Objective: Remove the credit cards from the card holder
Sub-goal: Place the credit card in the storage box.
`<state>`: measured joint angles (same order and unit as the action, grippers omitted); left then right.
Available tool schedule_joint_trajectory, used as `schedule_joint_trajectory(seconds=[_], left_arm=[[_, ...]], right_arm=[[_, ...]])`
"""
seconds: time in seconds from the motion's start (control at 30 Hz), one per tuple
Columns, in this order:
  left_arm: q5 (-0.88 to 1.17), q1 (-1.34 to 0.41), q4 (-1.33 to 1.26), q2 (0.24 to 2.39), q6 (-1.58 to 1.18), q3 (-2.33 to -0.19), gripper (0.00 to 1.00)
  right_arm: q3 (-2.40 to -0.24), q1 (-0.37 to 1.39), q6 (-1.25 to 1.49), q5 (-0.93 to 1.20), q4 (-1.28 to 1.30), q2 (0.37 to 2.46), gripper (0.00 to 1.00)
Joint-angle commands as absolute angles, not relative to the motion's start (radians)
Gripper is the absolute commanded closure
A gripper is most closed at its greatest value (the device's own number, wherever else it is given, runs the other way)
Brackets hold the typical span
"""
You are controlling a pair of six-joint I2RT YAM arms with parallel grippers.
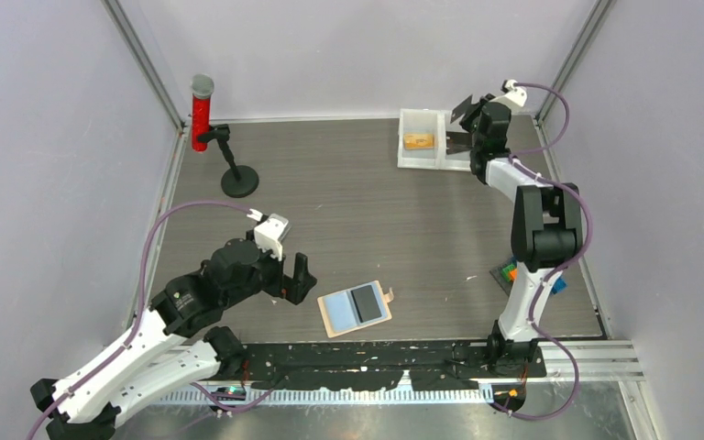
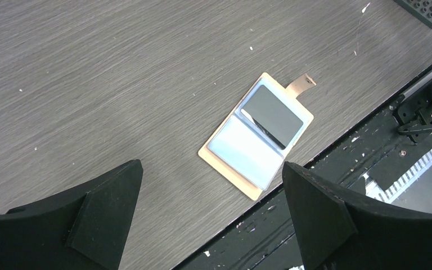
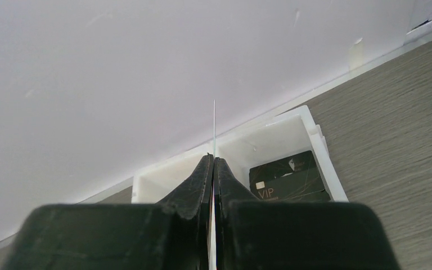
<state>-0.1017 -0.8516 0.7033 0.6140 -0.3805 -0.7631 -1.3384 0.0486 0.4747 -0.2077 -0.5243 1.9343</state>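
Right gripper (image 3: pixel 214 160) is closed on a card (image 3: pixel 214 126), which stands edge-on and pokes up past the fingertips as a thin pale line. Below and just right of its fingers sits a white bin (image 3: pixel 315 132), and in that compartment dark VIP cards (image 3: pixel 287 177) lie flat, overlapping; how many there are I cannot tell. In the top view the bin's other compartment, just left of this gripper, holds an orange block (image 1: pixel 418 141).

Left gripper (image 1: pixel 291 275) is open and grips nothing, its two black fingers (image 2: pixel 107 197) spread wide above the counter (image 2: pixel 118 84). Ahead of it and between the finger lines, the holder (image 2: pixel 242 149) lies open and flat on the counter, near the counter's front edge and clear of both fingers. The half farther from this gripper carries one dark card (image 2: pixel 273 115) tucked in its pocket; the nearer half shows only its glossy grey-blue pocket. A tan tab (image 2: pixel 301 84) sticks out from the holder's far end.
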Motion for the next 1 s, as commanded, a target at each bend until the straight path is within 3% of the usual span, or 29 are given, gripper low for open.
schedule_joint_trajectory(seconds=[0.0, 0.97], left_arm=[[-0.12, -0.854, 0.692, 0.597, -0.345, -0.783, 0.01], [-0.141, -0.854, 0.729, 0.588, -0.262, -0.837, 0.01]], right_arm=[[-1.431, 0.035, 0.474, -0.226, -0.569, 2.02, 0.95], [-1.609, -0.069, 0.734, 0.068, -0.472, 2.251, 0.89]])
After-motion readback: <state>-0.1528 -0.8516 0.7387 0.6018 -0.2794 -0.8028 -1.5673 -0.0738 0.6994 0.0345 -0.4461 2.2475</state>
